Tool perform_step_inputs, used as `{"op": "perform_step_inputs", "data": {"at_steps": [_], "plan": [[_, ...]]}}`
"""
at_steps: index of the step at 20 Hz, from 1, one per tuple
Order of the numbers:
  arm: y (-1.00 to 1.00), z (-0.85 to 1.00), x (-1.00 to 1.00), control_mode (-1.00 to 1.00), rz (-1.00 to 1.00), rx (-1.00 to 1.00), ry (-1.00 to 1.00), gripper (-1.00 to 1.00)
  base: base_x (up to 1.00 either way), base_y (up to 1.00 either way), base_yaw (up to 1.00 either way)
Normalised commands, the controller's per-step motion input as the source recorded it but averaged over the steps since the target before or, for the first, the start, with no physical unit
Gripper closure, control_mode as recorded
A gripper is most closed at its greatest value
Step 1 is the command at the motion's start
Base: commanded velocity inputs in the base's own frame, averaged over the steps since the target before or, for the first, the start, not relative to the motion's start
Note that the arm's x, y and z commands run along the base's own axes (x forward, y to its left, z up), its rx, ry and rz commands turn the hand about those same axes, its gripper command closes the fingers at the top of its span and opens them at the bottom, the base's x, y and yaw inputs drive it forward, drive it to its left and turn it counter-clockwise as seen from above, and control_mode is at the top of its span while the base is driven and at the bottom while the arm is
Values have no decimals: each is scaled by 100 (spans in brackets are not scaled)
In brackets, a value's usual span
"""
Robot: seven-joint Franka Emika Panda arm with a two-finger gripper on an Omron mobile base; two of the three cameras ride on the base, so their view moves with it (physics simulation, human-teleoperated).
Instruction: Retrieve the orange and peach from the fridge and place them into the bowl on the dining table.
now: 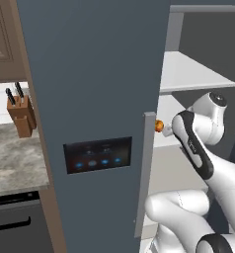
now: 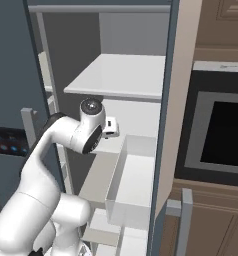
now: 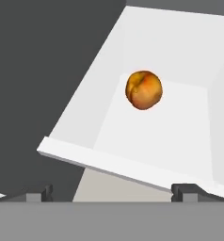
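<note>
Inside the fridge, the hand hangs wide open and empty, short of the peach.

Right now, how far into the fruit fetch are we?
Done: the fridge stands open and the arm reaches inside. In hand: nothing yet. The tool is open and empty, aimed at a peach-like fruit lying on a white shelf, not touching it. Left: grasp it, carry it to the bowl, then the same for the second fruit.
</note>
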Motion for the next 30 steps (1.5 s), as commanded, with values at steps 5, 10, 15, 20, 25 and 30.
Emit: {"op": "perform_step_inputs", "data": {"at_steps": [5,10,15,20,25,30], "plan": [[-3,-16,39,-100,0,0,0,-100,0,0,0],[-8,-11,35,-100,0,0,0,-100,0,0,0],[-11,-11,37,-100,0,0,0,-100,0,0,0],[-6,-17,33,-100,0,0,0,-100,0,0,0],[0,-18,30,-100,0,0,0,-100,0,0,0],[0,-13,36,-100,0,0,0,-100,0,0,0]]}}
